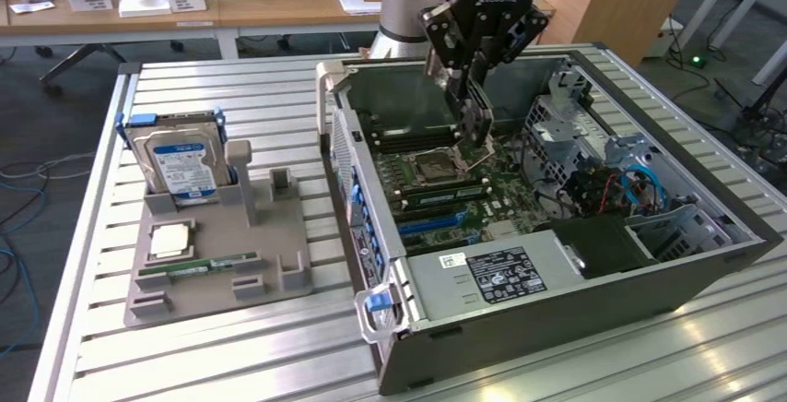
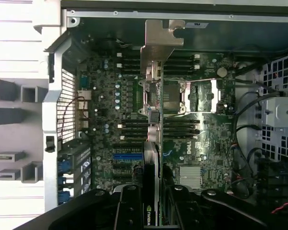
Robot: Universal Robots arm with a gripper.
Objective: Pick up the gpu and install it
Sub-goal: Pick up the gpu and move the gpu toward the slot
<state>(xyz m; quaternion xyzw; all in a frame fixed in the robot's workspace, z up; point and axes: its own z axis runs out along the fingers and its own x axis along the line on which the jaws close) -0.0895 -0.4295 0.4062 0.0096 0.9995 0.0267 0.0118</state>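
Tool (image 1: 467, 75) clenched on gpu (image 1: 475, 124). Card hangs upright (edge-on in wrist view, metal bracket at far end) over open computer case (image 1: 554, 273), high above motherboard (image 1: 474, 195); not yet lowered in. Hard drive (image 1: 181, 164) stands in grey holder (image 1: 221, 273) on worktop (image 1: 246, 356), well apart.

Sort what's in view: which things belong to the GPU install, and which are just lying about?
In the job: gpu, gripped in the tool; open computer case; motherboard.
Lying about: hard drive, memory stick, processor chip, grey holder tray.
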